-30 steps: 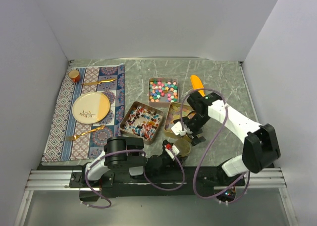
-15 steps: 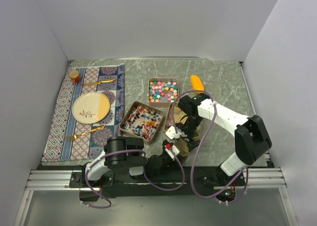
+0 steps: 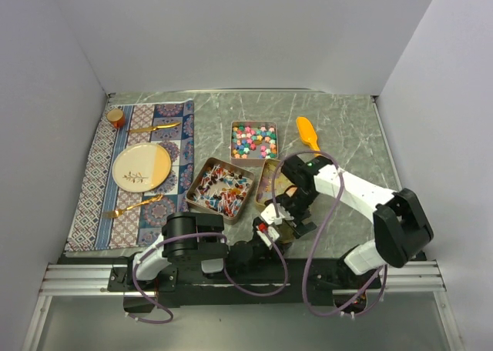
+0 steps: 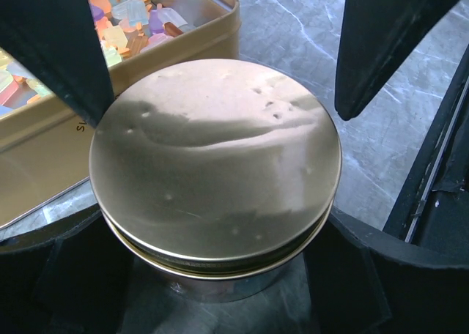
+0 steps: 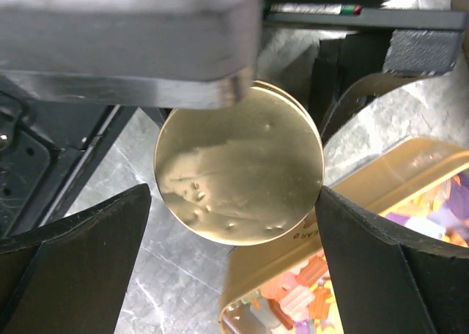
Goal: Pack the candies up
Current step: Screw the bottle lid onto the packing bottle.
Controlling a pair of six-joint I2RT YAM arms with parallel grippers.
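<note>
The candies fill three square tins: bright balls (image 3: 254, 139), red, blue and dark lollipops on white sticks, and translucent squares (image 3: 269, 178), (image 4: 124, 19), (image 5: 308, 297) partly under my right arm. A round gold tin with its lid on (image 4: 216, 165), (image 5: 238, 165) stands near the front edge, mostly hidden in the top view. My left gripper (image 4: 220, 279), (image 3: 271, 232) is shut on the tin's body from both sides. Just above the lid my right gripper (image 5: 234, 253), (image 3: 290, 212) hangs open. Its fingers (image 4: 58, 48) straddle the lid's edge.
A patterned placemat (image 3: 92, 189) at the left carries a plate (image 3: 142, 166), a gold fork (image 3: 131, 206), a knife (image 3: 154, 127) and a small cup (image 3: 115, 118). An orange scoop (image 3: 306, 132) lies behind the tins. The metal rail (image 3: 77, 278) runs along the near edge.
My right gripper has come down and toward the near edge, from over the tin of translucent squares to over the round tin's lid. The left arm has not moved.
</note>
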